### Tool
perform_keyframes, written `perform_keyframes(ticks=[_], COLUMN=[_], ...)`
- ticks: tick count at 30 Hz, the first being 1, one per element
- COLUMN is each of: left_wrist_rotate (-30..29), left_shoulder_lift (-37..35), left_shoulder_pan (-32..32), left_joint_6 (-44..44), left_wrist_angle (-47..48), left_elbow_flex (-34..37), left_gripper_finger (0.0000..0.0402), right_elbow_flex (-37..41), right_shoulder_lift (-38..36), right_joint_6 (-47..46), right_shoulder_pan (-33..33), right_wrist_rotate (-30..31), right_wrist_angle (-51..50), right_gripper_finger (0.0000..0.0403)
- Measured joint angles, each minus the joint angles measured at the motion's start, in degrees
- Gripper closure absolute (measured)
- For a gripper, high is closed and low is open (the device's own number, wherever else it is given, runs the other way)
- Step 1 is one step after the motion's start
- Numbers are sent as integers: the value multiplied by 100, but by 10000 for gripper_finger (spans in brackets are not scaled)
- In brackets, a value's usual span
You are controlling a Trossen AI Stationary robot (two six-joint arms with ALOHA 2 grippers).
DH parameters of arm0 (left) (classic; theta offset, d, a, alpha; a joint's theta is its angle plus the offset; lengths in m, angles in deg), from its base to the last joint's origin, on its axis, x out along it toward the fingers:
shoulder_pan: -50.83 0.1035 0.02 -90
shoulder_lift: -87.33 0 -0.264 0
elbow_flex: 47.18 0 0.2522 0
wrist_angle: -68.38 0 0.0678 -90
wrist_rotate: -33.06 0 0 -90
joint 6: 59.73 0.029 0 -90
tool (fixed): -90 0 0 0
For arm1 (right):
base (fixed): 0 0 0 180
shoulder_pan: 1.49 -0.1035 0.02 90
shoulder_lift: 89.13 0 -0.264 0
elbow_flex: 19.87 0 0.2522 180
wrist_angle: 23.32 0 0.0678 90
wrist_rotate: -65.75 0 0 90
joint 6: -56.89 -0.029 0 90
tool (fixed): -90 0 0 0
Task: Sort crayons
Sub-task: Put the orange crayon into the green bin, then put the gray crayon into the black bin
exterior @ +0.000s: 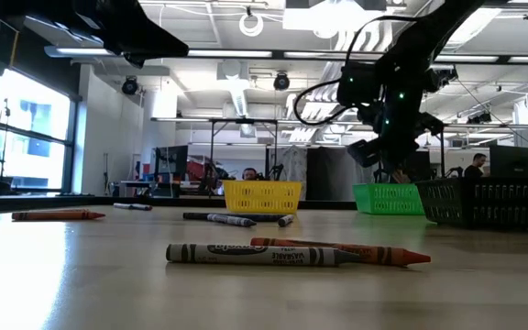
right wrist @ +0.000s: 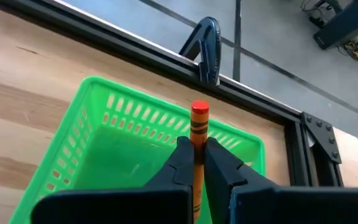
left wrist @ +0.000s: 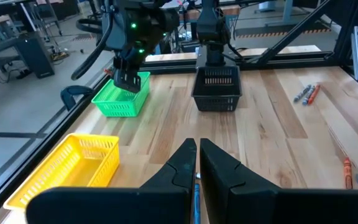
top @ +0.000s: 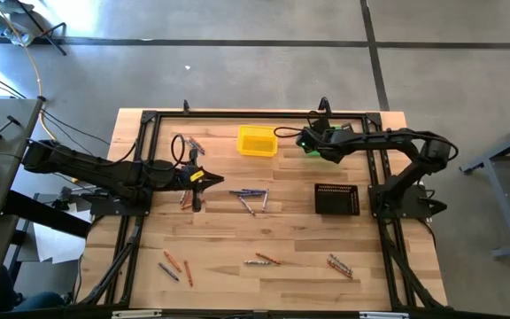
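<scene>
- High view shows our left claw (top: 204,178) left of the yellow bin (top: 257,140), nipped closed on nothing.
- Loose crayons (top: 249,197) lie on the bench (top: 282,244) below the yellow bin.
- Right of that bin, our right claw (right wrist: 194,163) hangs over the green bin (right wrist: 114,152), pinching an orange crayon (right wrist: 198,134) upright.

left gripper (left wrist: 197,163) closed, right gripper (right wrist: 196,163) clamped
</scene>
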Motion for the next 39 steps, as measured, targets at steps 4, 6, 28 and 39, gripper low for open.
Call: perform_keyframes(ticks=[4,6,28,39], left_wrist_rotate=[0,0,0,-3], left_shoulder_lift=[0,0,-2,-2], left_shoulder_pan=[0,0,-2,0], left_joint_6=[-4,-4,127,153], left_wrist_angle=[0,0,-99,-149], left_elbow_flex=[0,0,0,0], left_gripper_finger=[392,392,392,392], right_elbow_flex=[0,0,0,0], right_shoulder_lift=[0,0,-1436,-1659], right_joint_6=[0,32,-492,-3182], right_shoulder_pan=[0,0,-1362,-4148], right_wrist_rotate=[-193,-195,-2555,-2712], right_wrist_angle=[-5,-5,-1076,-1091], right_gripper_finger=[368,350,316,316])
